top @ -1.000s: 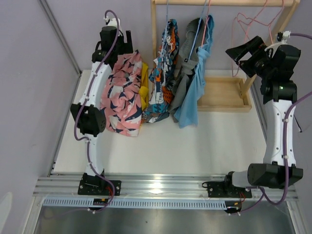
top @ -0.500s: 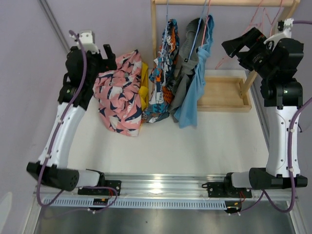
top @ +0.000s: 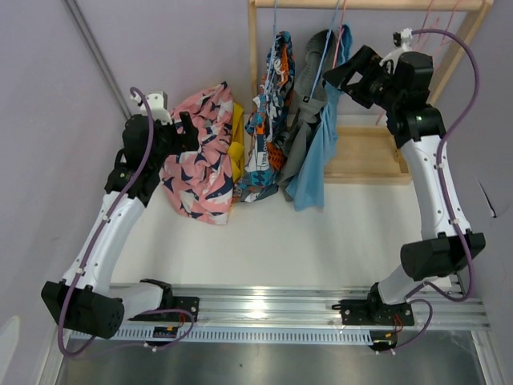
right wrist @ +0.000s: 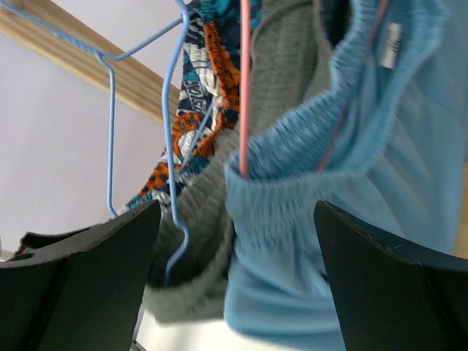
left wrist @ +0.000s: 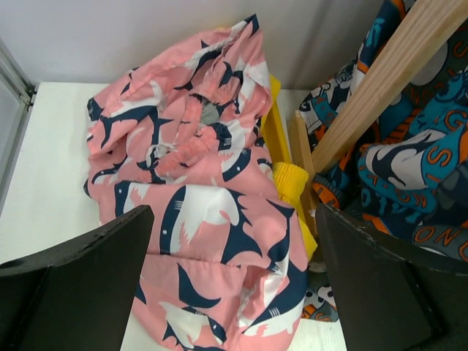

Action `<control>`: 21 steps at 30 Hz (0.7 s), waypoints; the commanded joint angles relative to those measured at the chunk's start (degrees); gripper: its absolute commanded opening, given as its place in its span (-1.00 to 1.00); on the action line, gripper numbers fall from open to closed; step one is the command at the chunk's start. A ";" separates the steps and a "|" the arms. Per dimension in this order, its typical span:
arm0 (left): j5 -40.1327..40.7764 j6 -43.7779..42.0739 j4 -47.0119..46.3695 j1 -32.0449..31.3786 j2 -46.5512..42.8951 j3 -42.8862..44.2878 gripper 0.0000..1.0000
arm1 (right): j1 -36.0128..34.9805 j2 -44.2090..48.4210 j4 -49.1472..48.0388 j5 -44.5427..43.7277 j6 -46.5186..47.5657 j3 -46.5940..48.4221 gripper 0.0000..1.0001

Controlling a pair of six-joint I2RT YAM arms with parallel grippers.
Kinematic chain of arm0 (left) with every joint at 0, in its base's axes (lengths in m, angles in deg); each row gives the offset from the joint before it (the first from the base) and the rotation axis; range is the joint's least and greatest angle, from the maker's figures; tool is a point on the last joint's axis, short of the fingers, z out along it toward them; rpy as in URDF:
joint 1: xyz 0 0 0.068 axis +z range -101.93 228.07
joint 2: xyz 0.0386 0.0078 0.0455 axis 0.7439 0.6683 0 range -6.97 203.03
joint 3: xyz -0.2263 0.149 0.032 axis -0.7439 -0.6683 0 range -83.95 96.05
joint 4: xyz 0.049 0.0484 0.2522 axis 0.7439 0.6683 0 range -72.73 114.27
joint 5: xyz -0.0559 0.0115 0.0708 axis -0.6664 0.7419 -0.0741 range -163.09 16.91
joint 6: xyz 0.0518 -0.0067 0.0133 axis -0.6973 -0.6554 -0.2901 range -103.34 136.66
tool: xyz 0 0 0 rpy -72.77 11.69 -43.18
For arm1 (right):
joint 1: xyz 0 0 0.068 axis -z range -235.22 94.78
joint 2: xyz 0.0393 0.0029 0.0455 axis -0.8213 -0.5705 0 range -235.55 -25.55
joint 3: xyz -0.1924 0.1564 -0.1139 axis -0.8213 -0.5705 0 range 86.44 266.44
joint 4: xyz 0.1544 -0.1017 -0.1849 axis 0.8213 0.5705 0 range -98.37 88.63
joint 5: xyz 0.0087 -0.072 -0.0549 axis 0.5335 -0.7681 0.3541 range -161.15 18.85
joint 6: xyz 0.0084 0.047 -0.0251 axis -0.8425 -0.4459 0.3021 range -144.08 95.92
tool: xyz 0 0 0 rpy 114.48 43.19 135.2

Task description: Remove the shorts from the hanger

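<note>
- While both my arms reached over it, the white table carried the whole scene, with the clothes gathered at its far side.
- A wooden rack stood at the back, its flat base resting on the table.
- The pink shorts with navy-white print lay heaped on the table left of the rack, off any hanger and pressed against the yellow pair.
- The light blue shorts hung lowest on the rack, on the right of the bunch. Their gathered waistband took up part of the right wrist view.
- The blue-orange-white print shorts hung on the left of the bunch, beside the rack's left post.
- The grey shorts hung between those two, touching both.
- The yellow shorts sat wedged between the pink heap and the rack's post; I could not tell whether a hanger held them.
- My right fingers were spread wide just beside the light blue waistband, gripping nothing.
- My left fingers were fully spread near the pink heap, also empty.
- A pink wire hanger ran down into the light blue waistband.
- A blue wire hanger hung next to the grey and print pairs; which one it carried I could not tell.
</note>
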 commanded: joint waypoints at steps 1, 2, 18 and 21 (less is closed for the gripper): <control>-1.34 1.01 -2.82 -0.36 -5.06 -0.51 0.98 | -1.59 -3.35 -4.44 0.32 0.73 8.33 0.86; -1.34 0.83 -2.82 -0.36 -5.41 -1.47 0.98 | -1.85 -5.27 -4.44 -0.38 0.73 9.47 0.85; -2.84 0.30 -4.14 -0.36 -6.90 -4.73 0.99 | -3.61 -14.17 -3.30 -5.84 3.54 17.40 0.01; -2.84 0.30 -4.40 -0.36 -7.08 -5.08 0.98 | -3.35 -13.56 -4.43 -6.72 3.45 14.51 -0.14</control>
